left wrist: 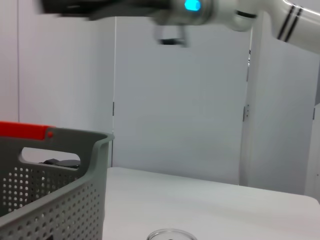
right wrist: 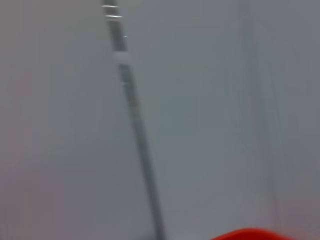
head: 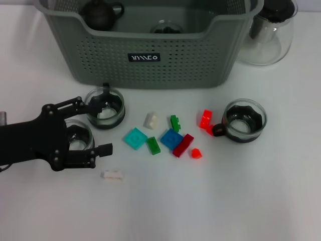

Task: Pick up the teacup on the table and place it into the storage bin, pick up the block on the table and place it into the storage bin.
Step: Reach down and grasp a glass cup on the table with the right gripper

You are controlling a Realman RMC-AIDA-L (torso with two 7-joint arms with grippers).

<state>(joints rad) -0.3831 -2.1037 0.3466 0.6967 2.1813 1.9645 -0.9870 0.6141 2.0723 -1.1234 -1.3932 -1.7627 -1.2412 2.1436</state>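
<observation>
The teacup [head: 79,136] nearest the work sits low on the left of the tabletop [head: 225,201], a clear glass cup with a dark band, and the left claw [head: 95,124] reaches in from the left edge with its two black fingers spread apart, one passing on the far side of this cup and one on the near side, so the cup lies between them or just under them; from the head view I cannot tell whether either finger touches the glass. A second teacup [head: 105,108] stands just beyond, close to the upper fingertip, with something pale inside it, and a third teacup [head: 244,120] stands well off to the right with its handle turned toward the blocks. The left arm is plainly the nearer one for the first cup. Between the cups lies a scatter of small blocks [head: 173,138] in teal, green, blue, red and white, with one white block [head: 112,174] apart, near the lower finger. The storage bin [head: 145,60] stands straight behind, across the back of the tabletop, already holding a dark teapot and another dark thing I cannot make out; a glass pitcher [head: 266,35] is beside its right end. The right claw is in sight only as a blur at the top of the left wrist view; its own wrist view shows only blurred wall and a sliver of red.
</observation>
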